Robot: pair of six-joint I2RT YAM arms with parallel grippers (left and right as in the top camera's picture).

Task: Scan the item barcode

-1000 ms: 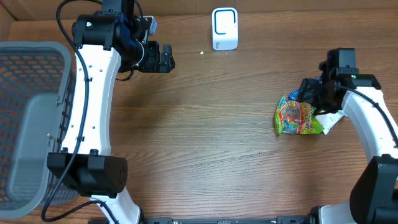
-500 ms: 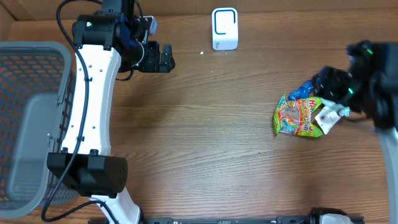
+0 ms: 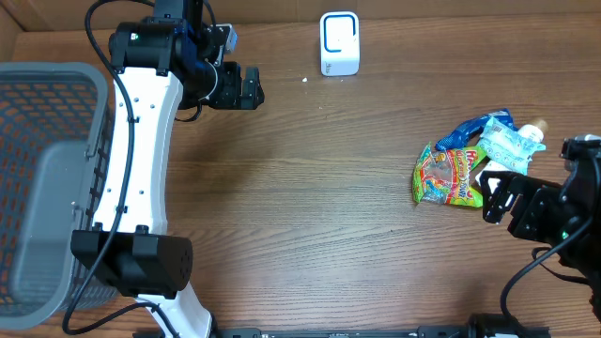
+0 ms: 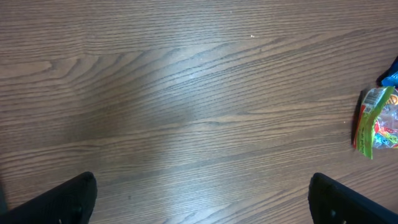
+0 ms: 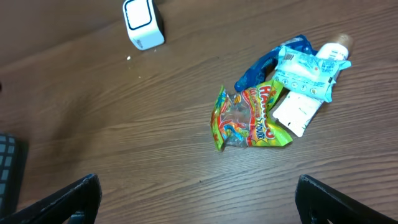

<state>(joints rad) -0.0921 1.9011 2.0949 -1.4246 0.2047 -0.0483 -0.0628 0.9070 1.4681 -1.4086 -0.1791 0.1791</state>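
Worktop (image 3: pixel 329 207) of brown wood grain carries a small heap of packets close to its right edge, about halfway between the far and near edges. The candy bag (image 3: pixel 449 176), green, yellow and red, lies flat on the side of the heap toward the middle of the worktop. Touching its far side is a crumpled blue wrapper (image 3: pixel 467 131). A pale pouch (image 3: pixel 507 143) lies against the wrapper. A white tube with a tan cap sits partly under the pouch and touches the candy bag.

The scanner (image 3: pixel 339 42), a white box with a blue outline on its top, stands by the far edge a little right of centre, well apart from the heap. A grey mesh basket (image 3: pixel 66 103) fills the left edge.

The right end effector (image 3: pixel 495 199) hangs on the near-right side of the heap. In its wrist view the two fingers stand at the opposite bottom corners, spread wide, with nothing between them and no packet touched. The left end effector (image 3: pixel 252 87) is near the far edge, left of centre, above bare wood. Its fingers are likewise spread wide and hold nothing.
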